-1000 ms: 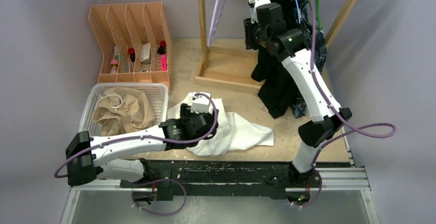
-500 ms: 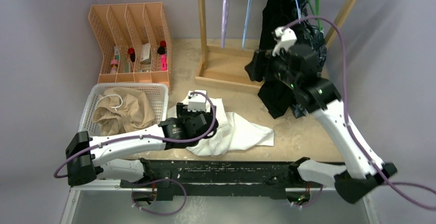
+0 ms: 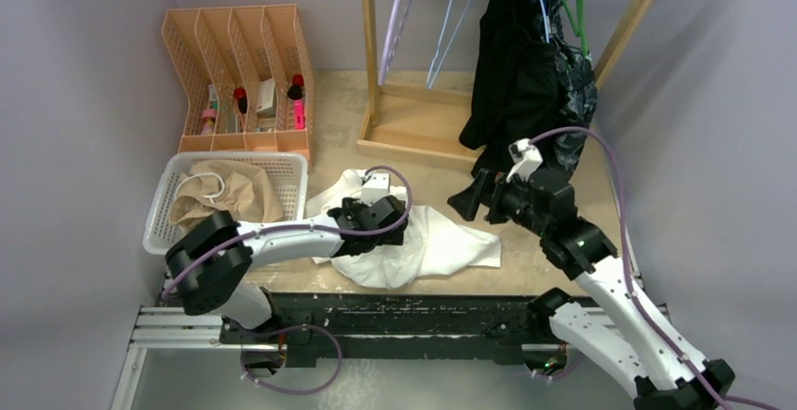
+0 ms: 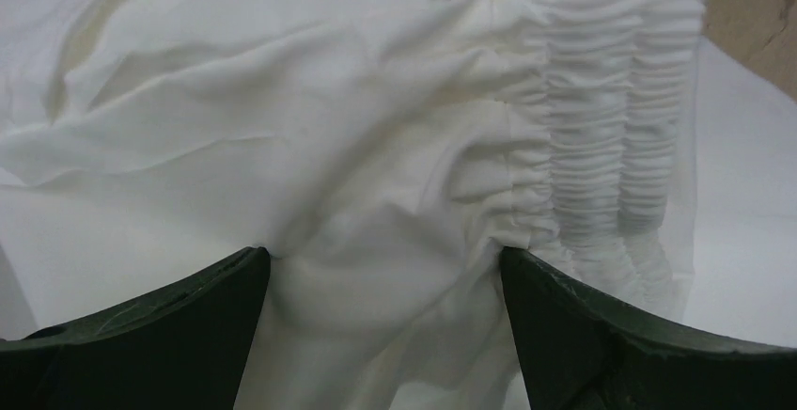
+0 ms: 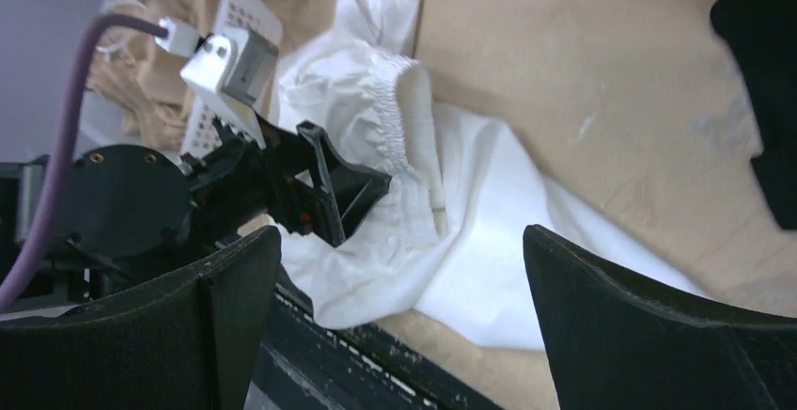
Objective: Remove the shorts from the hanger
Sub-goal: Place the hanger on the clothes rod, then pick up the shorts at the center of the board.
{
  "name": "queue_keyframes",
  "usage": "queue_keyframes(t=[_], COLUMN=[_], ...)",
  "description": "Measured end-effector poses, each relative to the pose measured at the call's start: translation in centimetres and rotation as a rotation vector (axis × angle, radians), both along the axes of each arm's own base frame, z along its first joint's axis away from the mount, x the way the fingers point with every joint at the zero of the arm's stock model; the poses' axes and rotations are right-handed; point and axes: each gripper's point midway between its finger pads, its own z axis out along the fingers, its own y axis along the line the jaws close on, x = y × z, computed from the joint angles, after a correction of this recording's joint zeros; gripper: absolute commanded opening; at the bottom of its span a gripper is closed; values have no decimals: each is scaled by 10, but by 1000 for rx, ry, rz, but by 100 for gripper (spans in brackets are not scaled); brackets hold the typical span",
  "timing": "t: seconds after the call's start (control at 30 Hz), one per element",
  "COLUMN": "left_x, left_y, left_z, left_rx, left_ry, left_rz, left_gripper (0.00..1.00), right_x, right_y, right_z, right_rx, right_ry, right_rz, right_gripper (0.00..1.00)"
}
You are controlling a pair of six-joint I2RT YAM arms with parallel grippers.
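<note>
White shorts (image 3: 442, 245) lie crumpled on the table near the front edge. My left gripper (image 3: 393, 229) presses down on them beside the gathered waistband (image 4: 601, 100), its jaws wide open with a bulge of white fabric (image 4: 376, 269) between the tips. My right gripper (image 3: 470, 201) hovers open and empty just right of the white shorts (image 5: 470, 231), facing the left gripper (image 5: 334, 184). Black shorts (image 3: 515, 62) and dark blue patterned shorts (image 3: 575, 86) hang on the rack. Tan shorts (image 3: 226, 205) lie in the white basket (image 3: 293, 167).
A wooden rack (image 3: 371, 43) stands at the back with a bare purple hanger (image 3: 399, 15), a bare light blue hanger (image 3: 451, 20) and a green hanger (image 3: 571, 6). An orange divider bin (image 3: 240, 62) sits at the back left. The black front rail (image 3: 423, 311) runs below the shorts.
My right arm left the light blue hanger, swung down to the near table and opened its jaws. My left gripper shifted slightly right on the white shorts and opened wider.
</note>
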Motion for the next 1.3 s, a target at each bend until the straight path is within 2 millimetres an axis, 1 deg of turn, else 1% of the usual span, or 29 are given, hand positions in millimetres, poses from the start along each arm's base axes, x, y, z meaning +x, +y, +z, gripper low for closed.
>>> queue_keyframes(t=[0.1, 0.17, 0.2, 0.23, 0.3, 0.4, 0.5, 0.53, 0.6, 0.63, 0.67, 0.7, 0.77, 0.8, 0.83, 0.87, 0.9, 1.0, 1.1, 1.2, 1.3], left_x=[-7, -9, -6, -4, 0, 2, 0, -2, -5, -7, -8, -9, -9, -9, -8, -8, -8, -9, -11, -13, -17], left_y=[-12, -21, -27, -35, -44, -50, -46, -44, -37, -34, -31, -28, -24, -22, -20, -18, -16, -10, -8, -12, -18], left_z=[-23, -36, -36, -36, -35, -34, -30, -29, -25, -22, -16, -10, 5, 11, 16, 22, 26, 32, 33, 36, 45], left_rx=[-15, -11, -24, -43, -72, -122, -153, -154, -140, -138, -139, -144, -159, -166, -173, -178, -181, -189, -188, -204, -229], left_ry=[68, 102, 101, 97, 86, 73, 66, 69, 72, 70, 66, 58, 37, 26, 14, 2, -9, -25, -22, -24, -34], left_rz=[-46, -66, -71, -88, -95, -80, -53, -46, -40, -39, -38, -36, -33, -30, -25, -20, -15, -9, -12, -30, -62], left_gripper=[79, 69, 58, 42, 25, 0, 0, 0, 0, 0, 0, 0, 0, 0, 0, 0, 0, 0, 0, 0, 0], right_x=[-10, -16, -21, -24, -29, -33, -36, -37, -38, -39, -40, -40, -37, -36, -33, -31, -29, -24, -21, -20, -20], right_y=[6, 10, 12, 13, 15, 20, 29, 33, 38, 39, 40, 41, 42, 42, 43, 44, 46, 54, 67, 82, 103], right_z=[-34, -54, -64, -74, -89, -100, -114, -121, -137, -146, -153, -158, -167, -171, -175, -177, -181, -190, -195, -200, -200], right_rx=[14, 23, 25, 22, 8, -4, -31, -45, -83, -101, -117, -128, -139, -144, -146, -148, -150, -146, -127, -102, -43], right_ry=[101, 157, 190, 220, 274, 323, 373, 395, 440, 462, 479, 488, 500, 504, 509, 509, 509, 516, 513, 520, 528], right_rz=[27, 47, 58, 60, 61, 64, 77, 83, 84, 81, 75, 69, 53, 44, 36, 34, 31, 40, 74, 122, 202], right_gripper=[99, 100, 99, 99, 99, 100, 99, 98, 91, 81, 66, 58, 36, 30, 28, 19, 15, 14, 15, 20, 20])
